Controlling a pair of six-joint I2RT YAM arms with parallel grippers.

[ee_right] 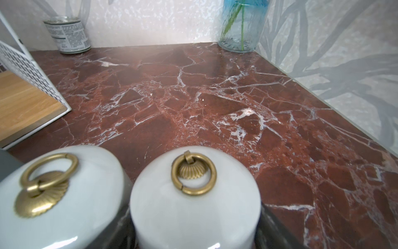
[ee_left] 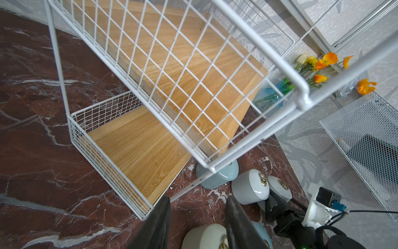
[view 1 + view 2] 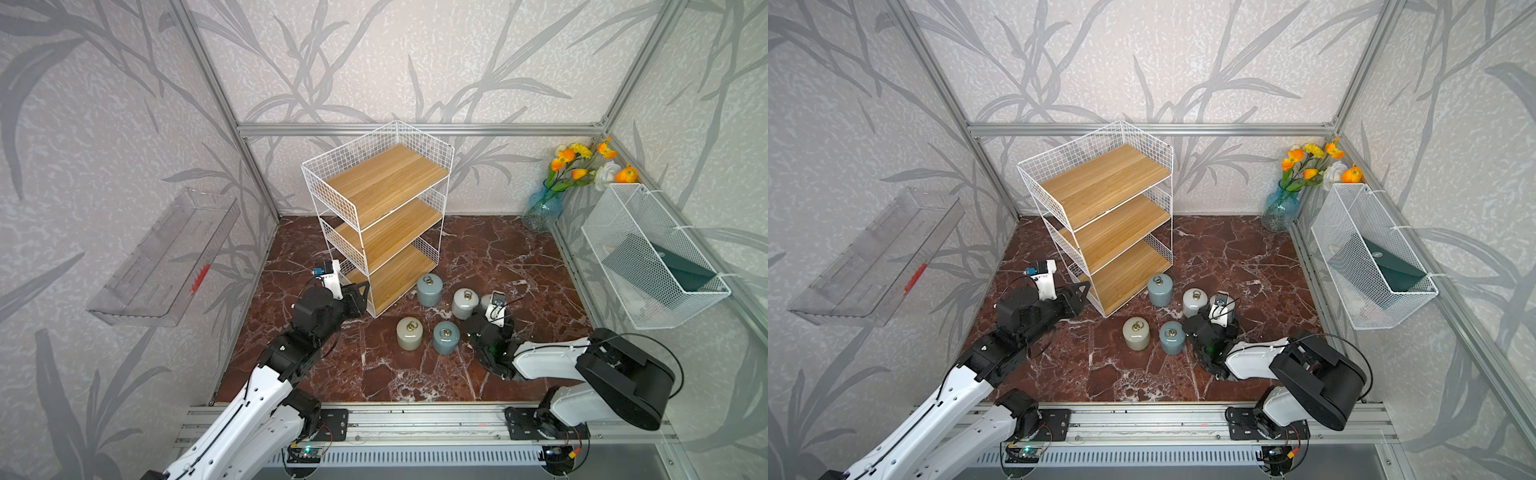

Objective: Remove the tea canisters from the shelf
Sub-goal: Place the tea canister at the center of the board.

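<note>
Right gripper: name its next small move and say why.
Probably spread the jaws fully and back straight off. The right gripper straddles a white canister that appears to stand on the marble table beside a second white canister, and all three boards of the shelf are bare. Whether it is clamped, I cannot tell.

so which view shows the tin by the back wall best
Right wrist: the tin stands unobstructed, label visible. Neither top view shows it, likely hidden behind the shelf; the left wrist view misses it.
</note>
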